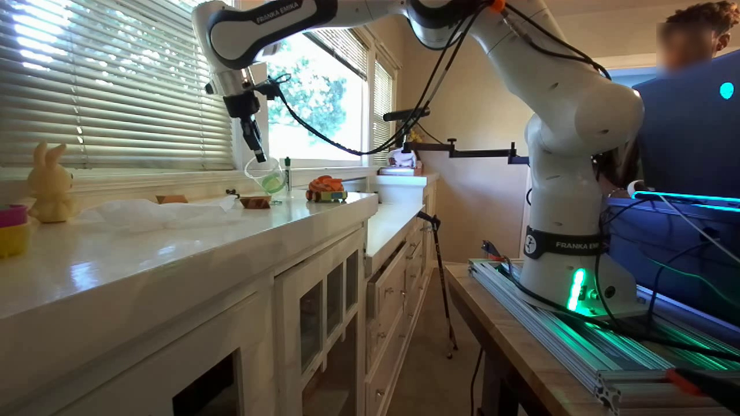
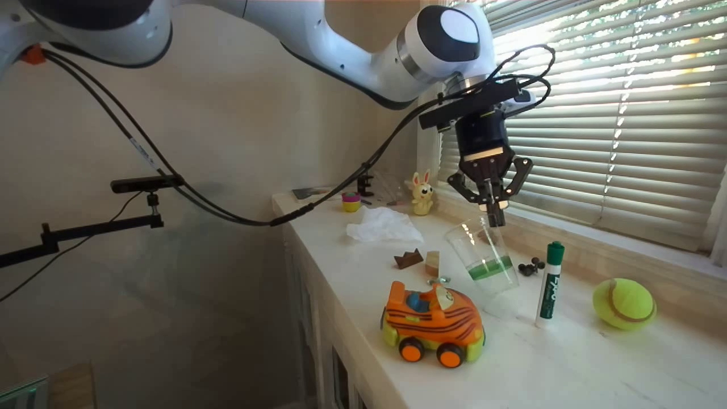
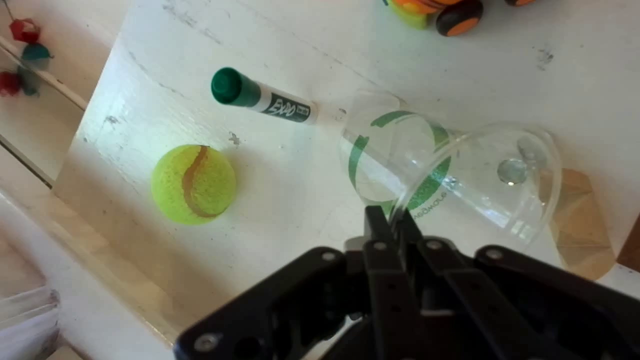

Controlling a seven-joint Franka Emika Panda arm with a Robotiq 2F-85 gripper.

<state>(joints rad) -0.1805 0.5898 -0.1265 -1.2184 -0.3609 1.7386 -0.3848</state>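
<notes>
Clear plastic cup in your grip: it leans right of centre in an exterior view, mouth to the upper left, green-marked base to the lower right. Your gripper comes down on it from above, its fingers pinched together on the cup's thin wall at the rim. Your wrist view shows that rim running between the fingertips, just below and right of the middle of the frame. I cannot tell whether the base touches the white countertop.

About the cup, in that exterior view, you have a green-capped marker standing upright to its right, and a tennis ball farther toward the right edge. An orange toy car stands nearer the bottom of the frame, left of the marker. To the cup's left lie a wooden block and a dark brown piece; a crumpled white sheet spreads behind them, with a yellow toy rabbit beyond it, near the window blinds.
</notes>
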